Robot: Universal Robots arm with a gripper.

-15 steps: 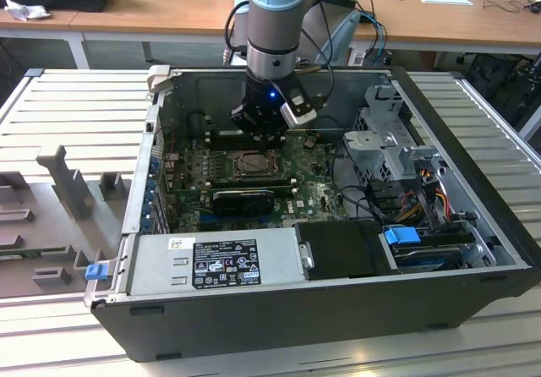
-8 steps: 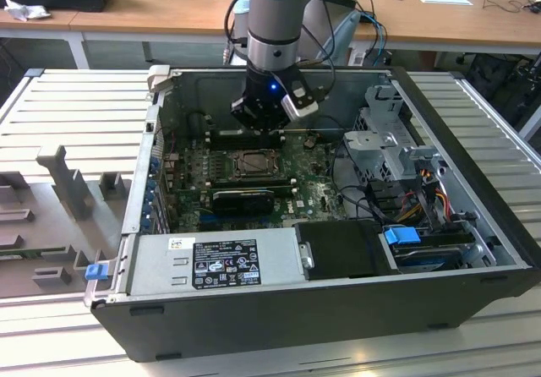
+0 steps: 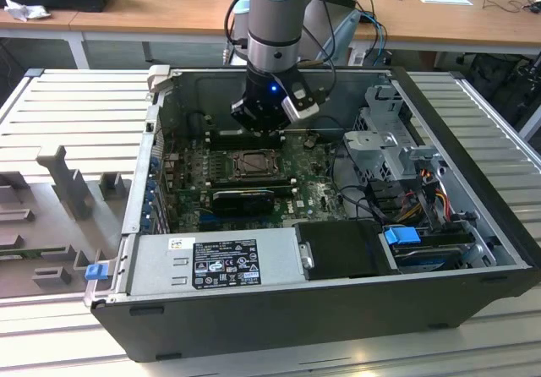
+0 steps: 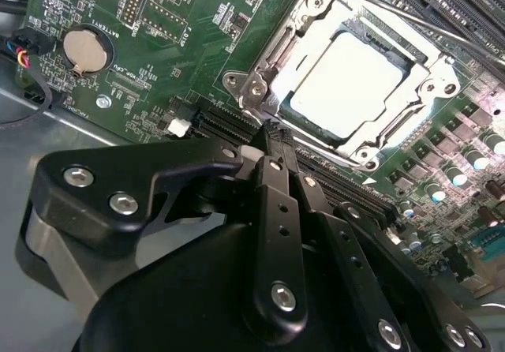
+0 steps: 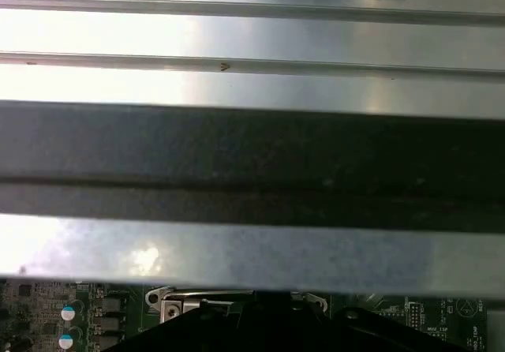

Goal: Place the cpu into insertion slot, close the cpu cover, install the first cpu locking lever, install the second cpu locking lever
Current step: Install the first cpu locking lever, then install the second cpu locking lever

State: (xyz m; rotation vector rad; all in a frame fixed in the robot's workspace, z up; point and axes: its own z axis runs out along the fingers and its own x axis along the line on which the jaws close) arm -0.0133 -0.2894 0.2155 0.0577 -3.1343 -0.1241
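The small flat square cpu with the pale silvery metal top (image 4: 345,84) sits in the upper right of the second wrist view, inside the square insertion slot with silvery rim (image 4: 260,91), under the thin silvery frame of the cpu cover (image 4: 430,72), which seems closed over it. The black gripper (image 4: 272,135), its fingers pressed together and empty, hovers just beside the slot. The chip is light, stiff and fragile; its edges are probably the only safe place to hold.
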